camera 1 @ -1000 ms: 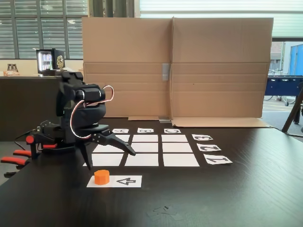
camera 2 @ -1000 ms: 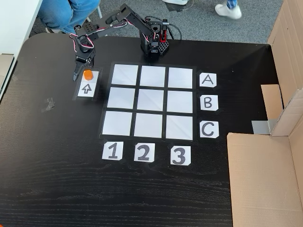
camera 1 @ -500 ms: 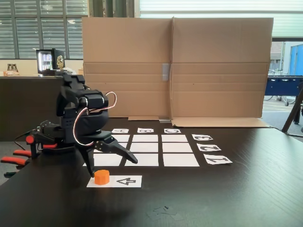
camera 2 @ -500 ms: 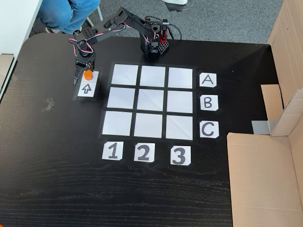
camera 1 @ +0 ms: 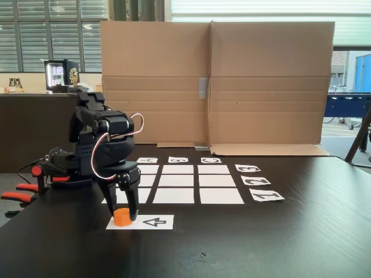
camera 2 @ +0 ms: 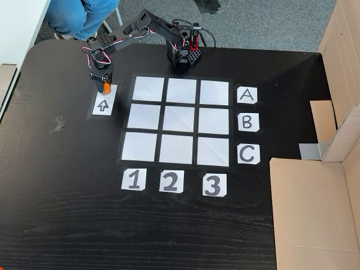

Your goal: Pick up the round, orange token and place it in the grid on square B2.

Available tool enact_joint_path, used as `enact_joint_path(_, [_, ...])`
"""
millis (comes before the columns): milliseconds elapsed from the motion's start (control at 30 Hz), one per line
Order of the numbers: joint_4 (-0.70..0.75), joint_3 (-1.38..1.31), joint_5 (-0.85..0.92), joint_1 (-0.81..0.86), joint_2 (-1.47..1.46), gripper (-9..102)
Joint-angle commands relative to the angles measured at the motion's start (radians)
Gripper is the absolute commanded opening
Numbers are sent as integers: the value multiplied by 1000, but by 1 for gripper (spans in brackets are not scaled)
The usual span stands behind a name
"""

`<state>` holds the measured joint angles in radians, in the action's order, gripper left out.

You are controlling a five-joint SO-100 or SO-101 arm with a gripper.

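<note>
The orange token (camera 1: pixel 122 217) (camera 2: pixel 105 88) stands on the white arrow card (camera 1: pixel 153 222) (camera 2: pixel 103 106), left of the grid in the view from above. My gripper (camera 1: pixel 123 215) (camera 2: pixel 104 90) points down over it, one black finger on each side, shut on the token, which still rests on the card. The grid (camera 1: pixel 174 196) (camera 2: pixel 147 89) of nine white rectangles lies flat on the black table. Its centre rectangle, square B2 (camera 1: pixel 177 180) (camera 2: pixel 179 120), is bare.
Letter cards A, B, C (camera 2: pixel 247 121) and number cards 1, 2, 3 (camera 2: pixel 170 181) edge the grid. A tall cardboard wall (camera 1: pixel 232 81) (camera 2: pixel 315 208) stands beyond it. The arm's base (camera 2: pixel 183 53) is at the table edge, red clamps (camera 1: pixel 17 196) beside it. A person's legs (camera 2: pixel 79 14) are nearby.
The gripper came down over the token and its wide-open jaws closed around it. The token has stayed on the arrow card.
</note>
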<state>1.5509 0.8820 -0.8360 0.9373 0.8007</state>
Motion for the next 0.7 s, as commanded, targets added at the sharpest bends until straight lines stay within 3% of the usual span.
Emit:
enact_joint_path(0, [-6, -46, -15, -5, 11, -1])
enact_joint_path(333, [5, 14, -78, -37, 287, -1])
enact_joint_path(667, [14, 155, -130, -209, 687, -1])
